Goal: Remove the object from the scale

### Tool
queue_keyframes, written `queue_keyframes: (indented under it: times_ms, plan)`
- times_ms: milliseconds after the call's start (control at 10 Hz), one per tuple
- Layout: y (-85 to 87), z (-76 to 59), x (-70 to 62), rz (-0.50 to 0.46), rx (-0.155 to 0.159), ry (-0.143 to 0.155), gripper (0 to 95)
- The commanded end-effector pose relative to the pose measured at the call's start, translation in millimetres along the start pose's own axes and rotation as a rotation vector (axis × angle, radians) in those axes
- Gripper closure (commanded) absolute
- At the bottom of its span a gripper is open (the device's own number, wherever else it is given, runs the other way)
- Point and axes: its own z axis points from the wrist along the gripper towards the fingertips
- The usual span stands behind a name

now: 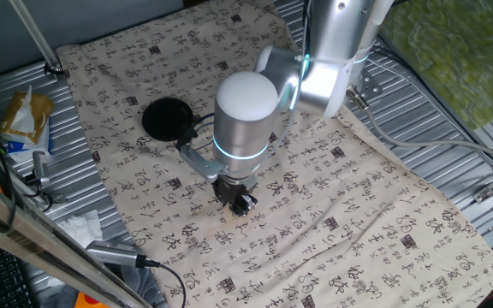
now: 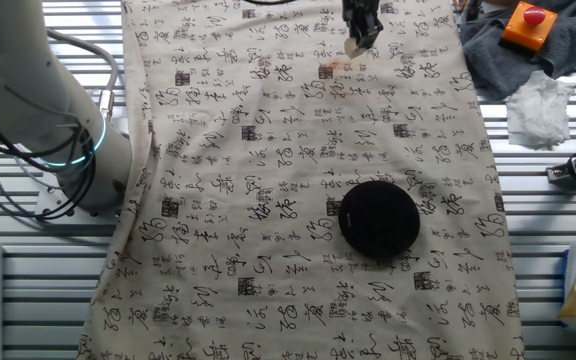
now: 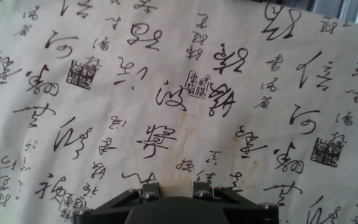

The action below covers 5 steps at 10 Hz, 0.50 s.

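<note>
The scale (image 2: 379, 218) lies on the cloth (image 2: 268, 250)

Claw (image 1: 239, 202) fingertips hidden, block seen.

Scale (image 2: 379, 218): flat round matte-black disc on cloth, top bare. Block (image 2: 357, 47): tan, prob. in fingers, ~12 o'clock from scale.

The ribbed metal bench (image 1: 452, 120) carries a character-printed cloth (image 2: 268, 250), with the black scale (image 2: 379, 217) lying on the cloth.
</note>
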Motion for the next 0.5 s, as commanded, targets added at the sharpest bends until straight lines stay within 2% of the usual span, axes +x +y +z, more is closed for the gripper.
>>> queue_keyframes:
  times_ms: [100,500]
  plan:
    - [0.3,5.9,-0.3,0.0,0.003,-0.01,95.0]
    - [0.9,11.4,0.5,0.012,0.011,-0.012,95.0]
